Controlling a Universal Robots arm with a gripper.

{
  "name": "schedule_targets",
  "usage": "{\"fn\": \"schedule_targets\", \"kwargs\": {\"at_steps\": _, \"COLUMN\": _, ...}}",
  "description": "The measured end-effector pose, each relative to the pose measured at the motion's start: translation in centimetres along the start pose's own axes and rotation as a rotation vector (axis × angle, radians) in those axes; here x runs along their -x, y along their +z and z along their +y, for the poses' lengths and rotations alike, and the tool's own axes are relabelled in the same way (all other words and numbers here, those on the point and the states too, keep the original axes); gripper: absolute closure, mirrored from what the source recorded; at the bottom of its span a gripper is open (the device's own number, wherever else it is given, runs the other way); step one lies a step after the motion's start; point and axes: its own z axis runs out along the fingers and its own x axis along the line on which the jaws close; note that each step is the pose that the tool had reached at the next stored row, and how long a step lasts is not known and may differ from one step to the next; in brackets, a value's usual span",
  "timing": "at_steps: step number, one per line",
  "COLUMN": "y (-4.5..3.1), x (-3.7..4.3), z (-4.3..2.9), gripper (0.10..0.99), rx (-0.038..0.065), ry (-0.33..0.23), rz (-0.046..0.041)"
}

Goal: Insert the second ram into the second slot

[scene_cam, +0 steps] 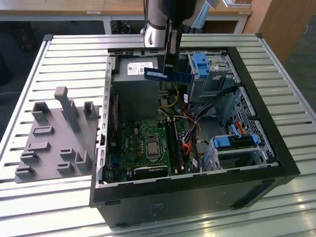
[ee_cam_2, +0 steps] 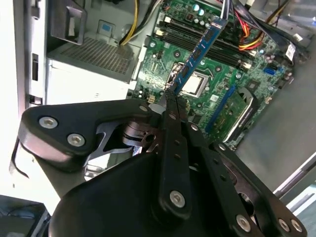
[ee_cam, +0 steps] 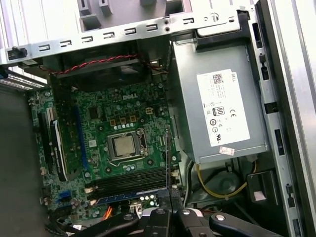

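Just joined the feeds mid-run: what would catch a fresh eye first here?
The gripper is shut on the second ram, a blue stick held in the air over the open computer case. Below lies the green motherboard with its uncovered processor. A grey fixture plate sits at the exterior view's left.

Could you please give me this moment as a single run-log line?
end effector: shut on ram | ram: held over open case, not in a slot | motherboard: below
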Motion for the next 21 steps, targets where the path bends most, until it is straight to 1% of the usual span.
{"fn": "schedule_targets", "kwargs": {"at_steps": 3, "y": 0.03, "x": -0.75, "z": -0.16, "gripper": 0.973, "rx": 0.000, "ry": 0.001, "rz": 0.0000}}
{"fn": "schedule_targets", "kwargs": {"at_steps": 10, "y": 0.10, "x": -1.92, "z": -0.41, "gripper": 0.973, "rx": -0.001, "ry": 0.000, "rz": -0.0003}}
{"fn": "schedule_targets", "kwargs": {"at_steps": 15, "y": 0.11, "x": -2.26, "z": -0.48, "gripper": 0.973, "rx": -0.002, "ry": 0.001, "rz": -0.0005}}
{"fn": "schedule_targets", "kwargs": {"at_steps": 18, "y": 0.11, "x": -2.29, "z": -0.49, "gripper": 0.973, "rx": -0.002, "ry": 0.001, "rz": 0.0020}}
{"fn": "schedule_targets", "kwargs": {"at_steps": 21, "y": 0.12, "x": -2.30, "z": -0.49, "gripper": 0.973, "rx": -0.003, "ry": 0.001, "rz": 0.0022}}
